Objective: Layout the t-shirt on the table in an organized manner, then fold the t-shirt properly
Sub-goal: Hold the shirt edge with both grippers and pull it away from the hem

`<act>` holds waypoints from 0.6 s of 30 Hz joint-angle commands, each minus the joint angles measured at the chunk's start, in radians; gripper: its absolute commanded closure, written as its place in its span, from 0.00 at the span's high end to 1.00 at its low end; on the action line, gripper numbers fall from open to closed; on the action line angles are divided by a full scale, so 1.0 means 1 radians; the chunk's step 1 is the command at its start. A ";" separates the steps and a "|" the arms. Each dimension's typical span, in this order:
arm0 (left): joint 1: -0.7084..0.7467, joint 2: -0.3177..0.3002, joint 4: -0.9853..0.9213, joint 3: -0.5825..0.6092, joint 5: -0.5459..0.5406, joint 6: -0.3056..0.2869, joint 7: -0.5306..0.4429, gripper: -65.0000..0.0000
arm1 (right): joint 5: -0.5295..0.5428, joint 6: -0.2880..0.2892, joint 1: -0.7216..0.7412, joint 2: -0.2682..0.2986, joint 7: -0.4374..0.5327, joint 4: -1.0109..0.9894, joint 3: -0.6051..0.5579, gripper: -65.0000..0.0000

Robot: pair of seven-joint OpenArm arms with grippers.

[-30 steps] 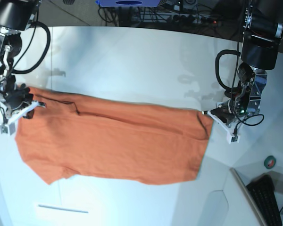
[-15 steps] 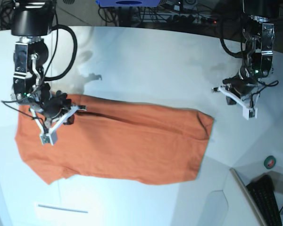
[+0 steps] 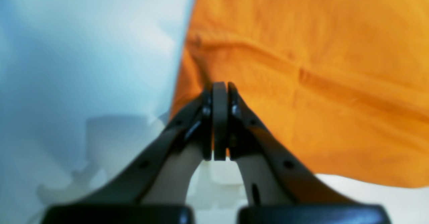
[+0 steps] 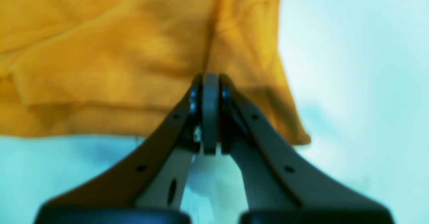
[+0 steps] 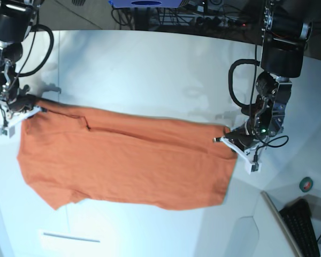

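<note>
- You have no readable writing here: no brand, label or neck tag shows on the shirt (image 5: pixel 128 163) in any view.
- The shirt is plain orange soft fabric, lying flat and long across the table (image 5: pixel 150 69), with a raised fold line running along its far edge and a sleeve corner jutting out at its near edge.
- The table is smooth, matte white, with a curved far edge.
- Your left gripper (image 3: pixel 219 93) has its jaws pressed together at the shirt's edge; whether cloth is caught between them, you cannot tell.
- Your right gripper (image 4: pixel 209 83) is likewise pressed together over the shirt's corner.
- Half a second ago both arms stood elsewhere: the left one was clear of the shirt, the right one farther in over the cloth.
</note>
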 commanded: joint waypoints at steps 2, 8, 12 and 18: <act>-0.035 -0.011 -0.069 0.002 -0.003 0.004 -0.064 0.00 | 0.007 0.004 0.016 0.033 0.037 -0.050 0.000 0.00; 0.012 -0.011 -0.154 -0.008 0.117 0.004 -0.090 0.00 | 0.007 0.004 -0.016 0.039 0.055 -0.078 0.003 0.00; 0.091 -0.015 -0.094 -0.013 0.149 0.004 -0.098 0.00 | 0.007 0.002 -0.071 0.035 0.052 -0.009 0.003 0.00; 0.246 -0.017 0.083 -0.162 0.161 0.004 -0.089 0.00 | 0.008 -0.002 -0.175 0.030 0.051 0.062 0.005 0.00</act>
